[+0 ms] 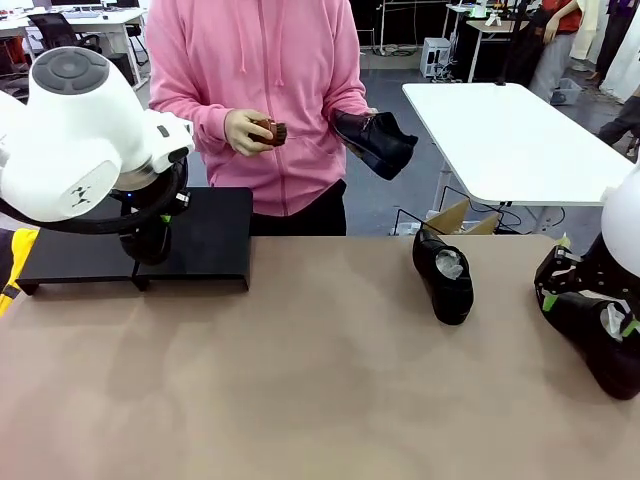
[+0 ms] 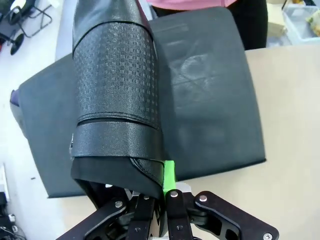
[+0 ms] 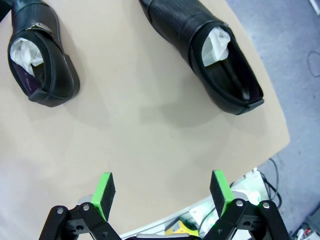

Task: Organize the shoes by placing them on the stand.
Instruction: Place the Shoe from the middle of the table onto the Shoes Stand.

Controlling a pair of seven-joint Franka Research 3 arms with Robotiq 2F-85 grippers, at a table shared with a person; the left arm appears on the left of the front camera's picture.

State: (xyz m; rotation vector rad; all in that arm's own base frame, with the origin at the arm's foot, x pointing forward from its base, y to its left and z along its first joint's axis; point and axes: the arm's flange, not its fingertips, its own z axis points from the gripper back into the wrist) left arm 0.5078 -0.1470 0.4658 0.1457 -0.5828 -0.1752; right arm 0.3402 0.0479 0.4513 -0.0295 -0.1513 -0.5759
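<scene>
My left gripper (image 2: pixel 162 182) is shut on the heel rim of a glossy black shoe (image 2: pixel 117 90), which hangs toe-down over the matte-black stand (image 2: pixel 210 100). From the front, that gripper (image 1: pixel 152 215) and its shoe (image 1: pixel 150 250) sit above the stand (image 1: pixel 210 235) at the left. A second shoe (image 1: pixel 443 275) lies on the tan table, and a third (image 1: pixel 600 350) lies at the far right under my right gripper (image 1: pixel 580 290). In the right wrist view my right gripper (image 3: pixel 162 190) is open and empty, short of both shoes (image 3: pixel 42 60) (image 3: pixel 210 55). The person holds another shoe (image 1: pixel 375 142).
The person in a pink hoodie stands at the far side with a small brown brush (image 1: pixel 270 132) in the other hand. A white table (image 1: pixel 510 140) and a cardboard box (image 1: pixel 455 218) lie beyond. The table's right edge (image 3: pixel 270 150) runs close by my right gripper.
</scene>
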